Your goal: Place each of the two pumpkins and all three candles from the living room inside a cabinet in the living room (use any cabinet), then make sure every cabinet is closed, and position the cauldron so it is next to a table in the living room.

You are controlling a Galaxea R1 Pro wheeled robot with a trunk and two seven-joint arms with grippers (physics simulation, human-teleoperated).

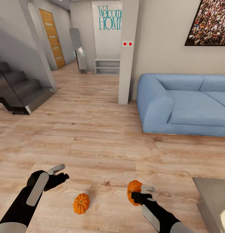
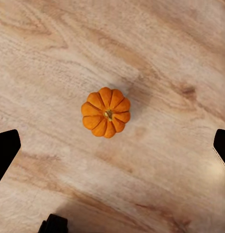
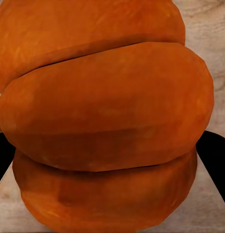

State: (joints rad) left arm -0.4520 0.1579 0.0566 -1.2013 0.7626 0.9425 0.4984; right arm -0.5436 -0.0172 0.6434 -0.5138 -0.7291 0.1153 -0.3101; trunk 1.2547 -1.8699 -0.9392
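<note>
One small orange ribbed pumpkin (image 1: 81, 203) lies on the wood floor between my arms. In the left wrist view this pumpkin (image 2: 106, 112) is seen from straight above, stem up, centred between the spread black fingertips (image 2: 5, 150). My left gripper (image 1: 62, 172) hangs open above the floor, left of and apart from it. My right gripper (image 1: 140, 192) is shut on a second pumpkin (image 1: 134, 189). Up close, that pumpkin (image 3: 107, 121) sits squeezed between the dark fingers (image 3: 216, 160).
A blue sofa (image 1: 187, 106) stands at the right, with a white pillar (image 1: 127, 64) beside it. Dark stairs (image 1: 18, 90) rise at the left. A grey table corner (image 1: 209, 194) juts in at the lower right. A hallway with a low white shelf (image 1: 107, 66) runs ahead.
</note>
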